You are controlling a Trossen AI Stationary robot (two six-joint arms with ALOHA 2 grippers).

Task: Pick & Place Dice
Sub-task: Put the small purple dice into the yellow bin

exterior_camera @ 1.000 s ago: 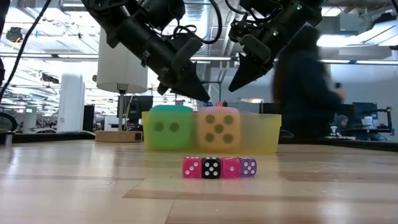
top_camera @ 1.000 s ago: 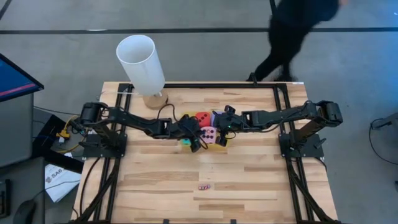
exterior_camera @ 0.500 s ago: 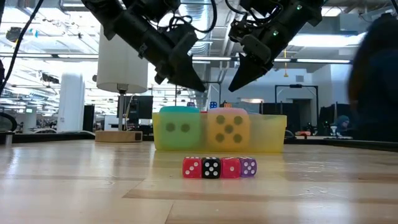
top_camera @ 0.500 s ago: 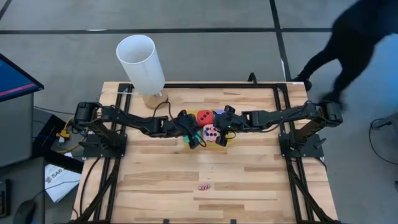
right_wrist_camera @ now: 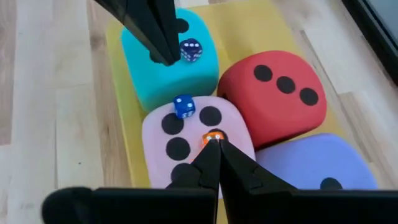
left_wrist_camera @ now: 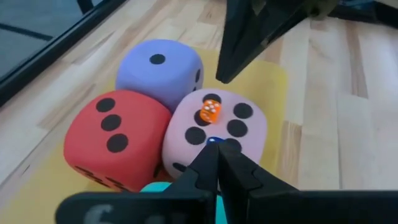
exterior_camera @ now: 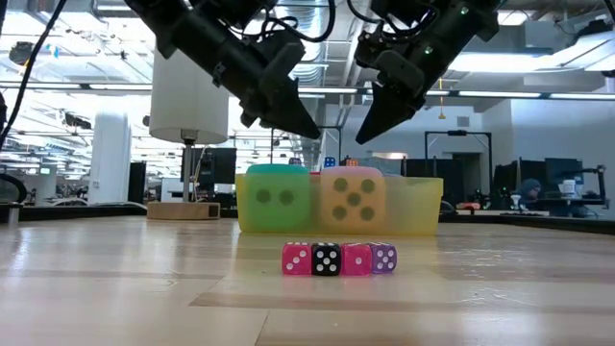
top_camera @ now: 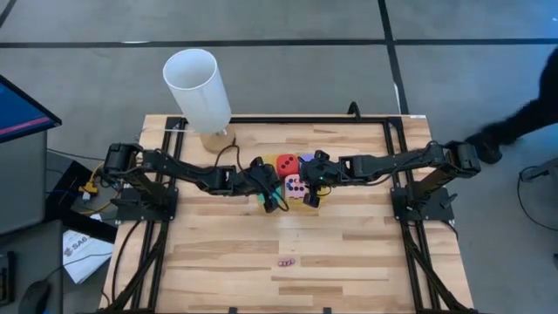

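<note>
Four soft dice fill a yellow tray (exterior_camera: 413, 207): cyan (right_wrist_camera: 163, 84), red (right_wrist_camera: 273, 93), purple (right_wrist_camera: 311, 162) and pink (right_wrist_camera: 177, 127). A tiny orange die (left_wrist_camera: 210, 112) and a tiny blue die (right_wrist_camera: 184, 106) rest on the pink die's top. Another tiny blue die (right_wrist_camera: 190, 50) sits on the cyan one. My left gripper (exterior_camera: 313, 135) is shut and hangs above the cyan die, point down. My right gripper (exterior_camera: 359, 138) is shut and hovers just above the pink die (exterior_camera: 352, 199), near the orange die.
A row of tiny dice (exterior_camera: 338, 259) lies on the table nearer the front edge (top_camera: 286, 261). A tall white cylinder on a wooden base (top_camera: 199, 87) stands at the far left. A person's leg (top_camera: 523, 122) shows beyond the far right corner.
The tray with its dice has slid a little toward the table's right. My left gripper has risen slightly above the cyan die. The person behind the table has walked off to the right.
</note>
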